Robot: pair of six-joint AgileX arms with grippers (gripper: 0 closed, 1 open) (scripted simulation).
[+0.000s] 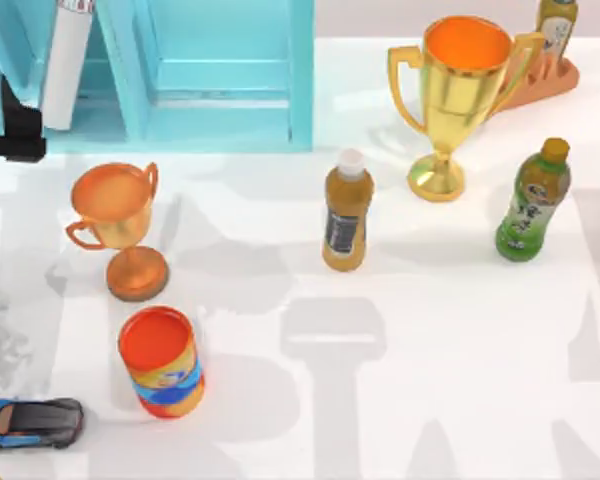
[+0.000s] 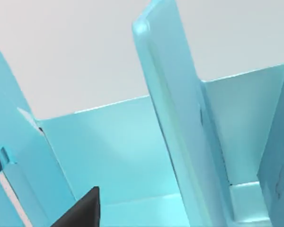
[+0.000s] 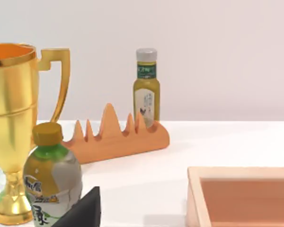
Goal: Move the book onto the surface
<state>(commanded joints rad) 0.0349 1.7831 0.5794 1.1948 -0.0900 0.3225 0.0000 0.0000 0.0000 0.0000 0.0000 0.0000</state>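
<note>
Nearest, at 6 to 8 o'clock, the surface [image 1: 400, 380] carries a toy car [image 1: 30, 422], an orange can [image 1: 162, 362] and a bronze cup [image 1: 115, 225], leaving bare room around 5 o'clock where a book could probably lie flat. My right gripper [image 3: 83, 210] sits idle by the green bottle [image 1: 533, 200] at 3 o'clock. My left gripper [image 2: 83, 212] faces into the turquoise shelf unit [image 1: 220, 75] at 10 o'clock, likely lined up for a reach. I cannot tell whether either gripper is open or closed. Farthest, at 11 o'clock, the book [image 1: 65, 60] stands in the shelf unit's left bay, leaning a little. Seen edge-on it is a narrow white slab, not yet moved.
</note>
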